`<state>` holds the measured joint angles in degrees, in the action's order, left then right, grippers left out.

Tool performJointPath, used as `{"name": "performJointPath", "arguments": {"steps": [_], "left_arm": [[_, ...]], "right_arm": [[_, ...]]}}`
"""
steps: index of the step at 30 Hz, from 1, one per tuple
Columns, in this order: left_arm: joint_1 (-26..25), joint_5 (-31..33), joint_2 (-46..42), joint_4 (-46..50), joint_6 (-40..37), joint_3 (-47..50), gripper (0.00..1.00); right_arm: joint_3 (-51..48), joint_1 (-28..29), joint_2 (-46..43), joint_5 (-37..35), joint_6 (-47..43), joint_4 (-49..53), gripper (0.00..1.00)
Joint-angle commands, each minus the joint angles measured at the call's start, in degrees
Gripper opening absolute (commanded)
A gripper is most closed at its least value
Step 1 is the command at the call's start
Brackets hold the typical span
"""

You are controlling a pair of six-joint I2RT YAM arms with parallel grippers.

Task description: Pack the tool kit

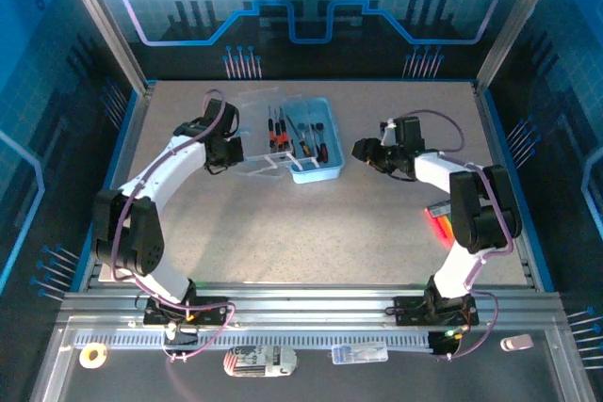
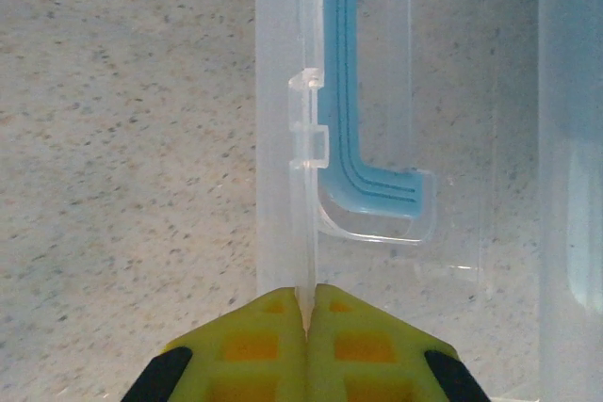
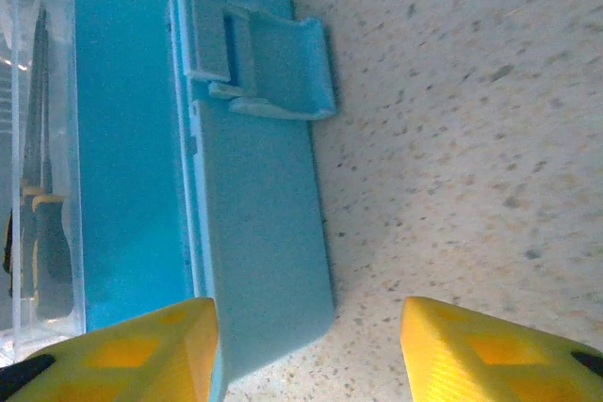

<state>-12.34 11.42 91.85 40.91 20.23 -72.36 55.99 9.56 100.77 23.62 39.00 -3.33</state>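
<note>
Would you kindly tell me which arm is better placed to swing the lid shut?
Left. The left gripper is shut on the edge of the clear lid, so it could likely fold it over. The right gripper is open beside the blue box, holding nothing.

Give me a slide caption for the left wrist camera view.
Left tool pinching the thin edge of the box's clear lid, a blue strip beside it, over the speckled table.

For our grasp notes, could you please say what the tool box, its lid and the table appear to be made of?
The tool box looks like matte pale-blue plastic with a moulded latch. The lid: clear glossy plastic; the table shows through. It is speckled beige, matte, perhaps laminate or stone.
</note>
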Motion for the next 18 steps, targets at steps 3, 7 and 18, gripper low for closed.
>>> {"name": "performJointPath", "arguments": {"steps": [3, 7, 18], "left_arm": [[-1.87, 5.2, -2.55, 10.46, -4.44, -5.6, 0.0], [-3.23, 6.97, -2.73, 13.87, -6.08, -10.24, 0.0], [-11.74, 11.2, 3.33, 23.27, -8.02, -24.7, 0.0]], "right_arm": [[2.26, 0.8, 2.85, -1.69, -0.16, 0.33, 0.55], [3.85, 3.09, 5.26, -1.48, -0.25, 0.99, 0.55], [3.09, 10.05, 8.27, 0.32, 2.54, -4.38, 0.55]]}}
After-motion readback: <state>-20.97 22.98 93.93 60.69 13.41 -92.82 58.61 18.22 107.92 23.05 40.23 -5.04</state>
